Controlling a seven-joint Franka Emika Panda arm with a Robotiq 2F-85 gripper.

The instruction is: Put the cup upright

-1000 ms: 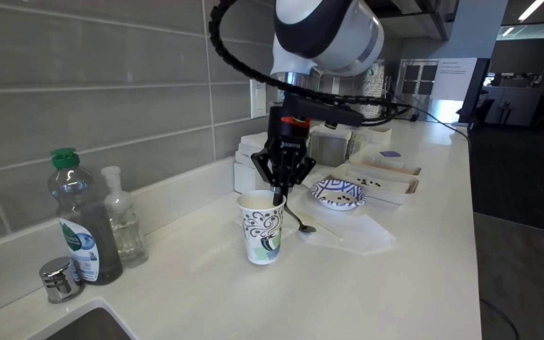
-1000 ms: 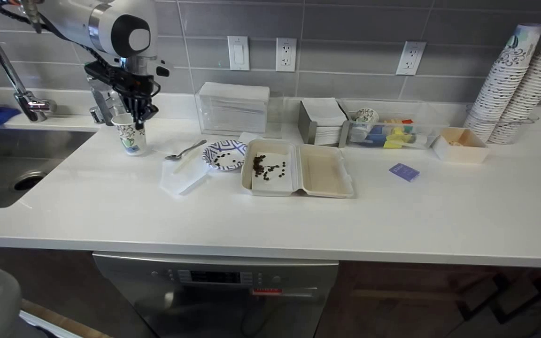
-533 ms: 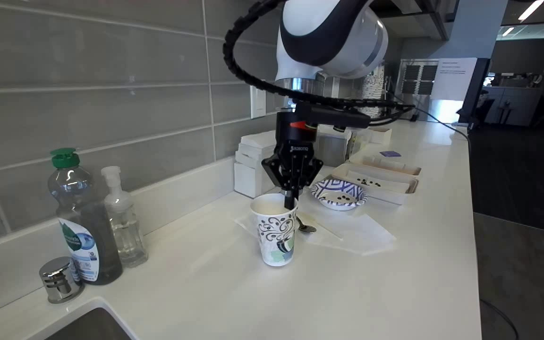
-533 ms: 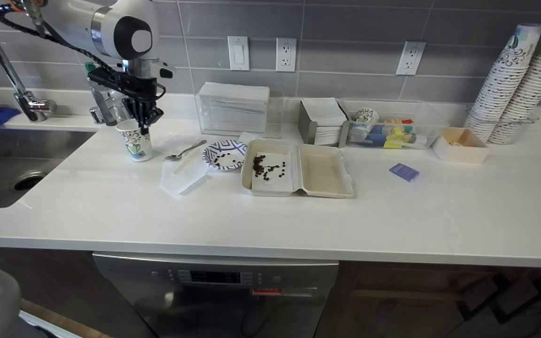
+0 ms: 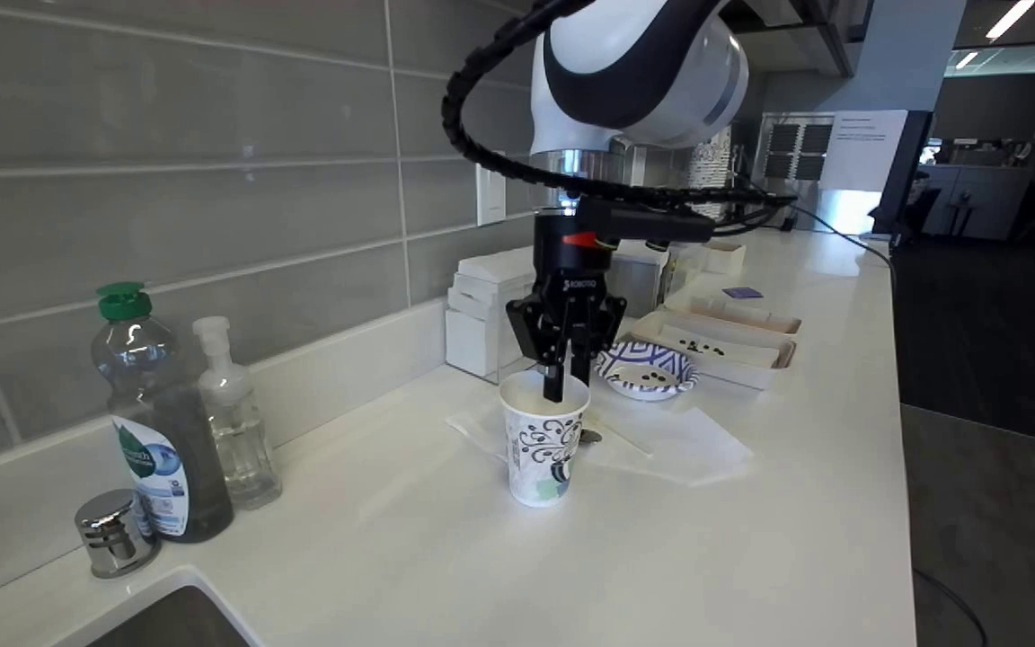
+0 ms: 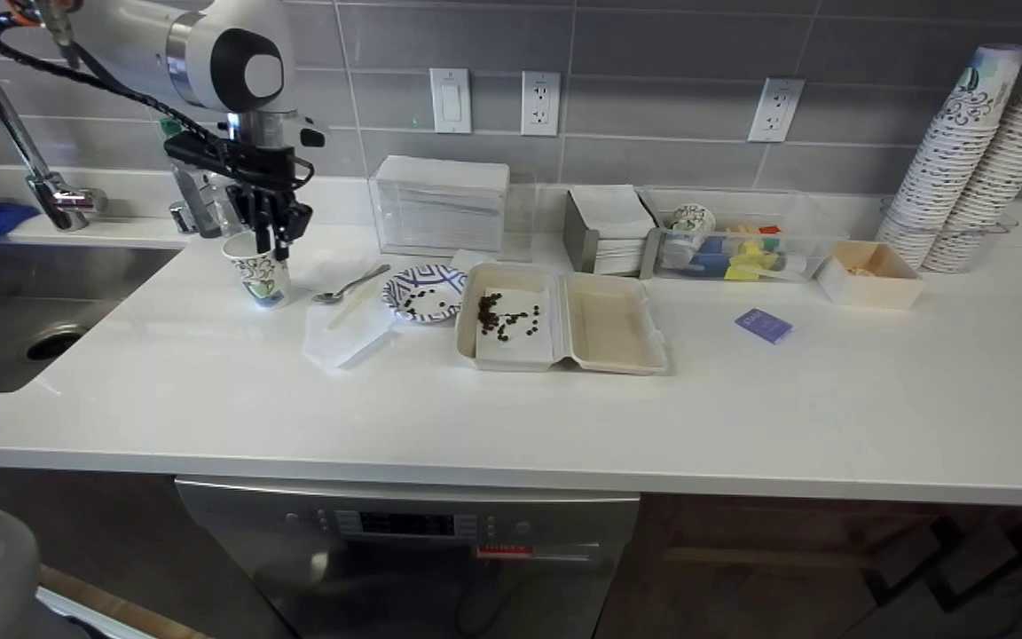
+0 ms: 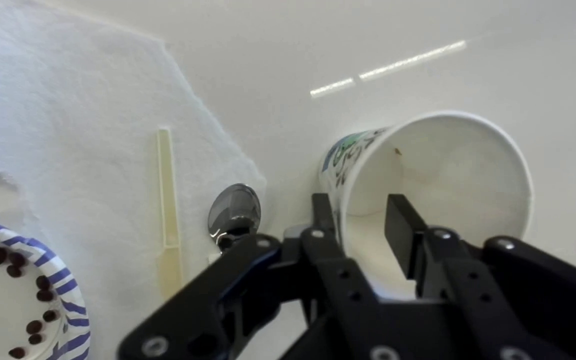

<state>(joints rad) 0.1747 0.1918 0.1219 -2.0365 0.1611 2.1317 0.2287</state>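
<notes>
Since half a second ago the cup (image 5: 543, 449) and the claw (image 5: 568, 385) have both edged toward 3 o'clock in an exterior view, and the claw's fingers (image 7: 402, 225) have come apart. Above them the arm (image 5: 639, 72) comes down from just past 12 o'clock and turns at its silver band (image 5: 579, 163), so that the claw points to 6 — a near-vertical pose that shows in both exterior views. In an exterior view the white link (image 6: 134, 35) slants in from about 11 o'clock. A black cable (image 5: 453, 106) bows out on the arm's 10 o'clock side and crosses back toward 3. In the wrist view the fingers straddle the cup's rim: the one on the 3 o'clock side reaches inside, with plain space between it and the wall, while its partner on the 9 o'clock side stands outside, just beside the wall; whether that one touches I cannot tell. Parted a modest way, the claw has no grip on the cup — it only brackets the edge. The cup stands upright on the surface (image 5: 706, 557), mouth up. From it, in an exterior view, the spoon (image 5: 591, 437) lies near at 3 o'clock, partly hidden, the blue-patterned bowl (image 5: 648, 350) sits at 2, and the green-capped bottle (image 5: 158, 422) stands well apart at 9.
</notes>
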